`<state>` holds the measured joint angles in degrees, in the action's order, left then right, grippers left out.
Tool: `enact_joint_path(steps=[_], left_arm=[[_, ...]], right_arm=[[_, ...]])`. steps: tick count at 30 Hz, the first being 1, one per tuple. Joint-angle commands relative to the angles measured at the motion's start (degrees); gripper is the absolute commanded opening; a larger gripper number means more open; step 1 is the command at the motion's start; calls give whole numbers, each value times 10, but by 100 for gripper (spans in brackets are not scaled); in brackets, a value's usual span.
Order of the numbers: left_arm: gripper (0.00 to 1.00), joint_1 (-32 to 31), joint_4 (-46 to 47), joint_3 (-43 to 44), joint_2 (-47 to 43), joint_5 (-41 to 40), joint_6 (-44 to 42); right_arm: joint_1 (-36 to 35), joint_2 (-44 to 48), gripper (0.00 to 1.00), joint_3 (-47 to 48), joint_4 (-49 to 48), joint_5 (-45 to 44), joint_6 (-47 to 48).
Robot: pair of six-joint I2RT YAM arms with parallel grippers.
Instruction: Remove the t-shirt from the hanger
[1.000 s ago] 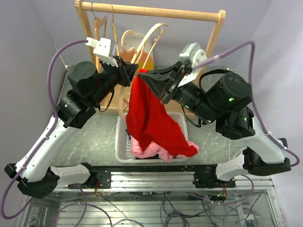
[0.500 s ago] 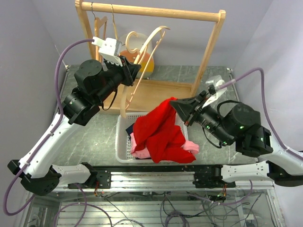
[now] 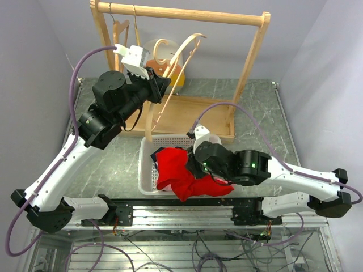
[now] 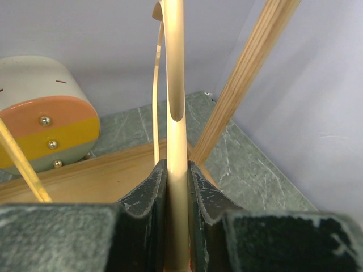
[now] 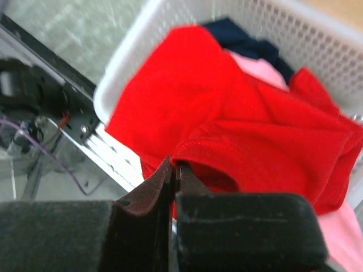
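The bare wooden hanger [image 3: 177, 59] is held up in front of the rack, my left gripper [image 3: 161, 86] shut on its arm. In the left wrist view the hanger [image 4: 173, 113] runs straight up between the two pads of that gripper [image 4: 176, 187]. The red t-shirt [image 3: 173, 170] is off the hanger, bunched in the white basket [image 3: 144, 170] and spilling over its near rim. Low over the basket, my right gripper [image 5: 174, 170] is shut on a stitched edge of the t-shirt [image 5: 227, 130]. That gripper's fingers are hidden under the arm in the top view.
The wooden rack [image 3: 181, 12] stands behind, another hanger [image 3: 116, 28] on its rail. A round cream, orange and yellow object [image 4: 39, 113] sits by the rack's base [image 3: 187, 110]. Pink [image 5: 340, 226] and navy [image 5: 238, 37] garments lie in the basket [image 5: 317, 34].
My right arm has swung down from beside the hanger to the basket, pulling the red t-shirt off and lowering it in. The left arm kept the hanger and held it nearly still.
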<state>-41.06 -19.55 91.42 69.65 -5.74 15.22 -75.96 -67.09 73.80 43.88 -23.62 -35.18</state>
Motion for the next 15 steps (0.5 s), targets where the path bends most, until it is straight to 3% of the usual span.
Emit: enact_joint_path(steps=[1,9,15], left_arm=[[7,1,30,-3,-17,15,2],[7,1,27,-11,-28,11,6],[7,2,27,-10,-31,8,7]], right_arm=[[15,5,0,-37,77,73,-75],[113,-31,1,-103,13,201,-49],[144,-131,14,-55,10,218,-12]])
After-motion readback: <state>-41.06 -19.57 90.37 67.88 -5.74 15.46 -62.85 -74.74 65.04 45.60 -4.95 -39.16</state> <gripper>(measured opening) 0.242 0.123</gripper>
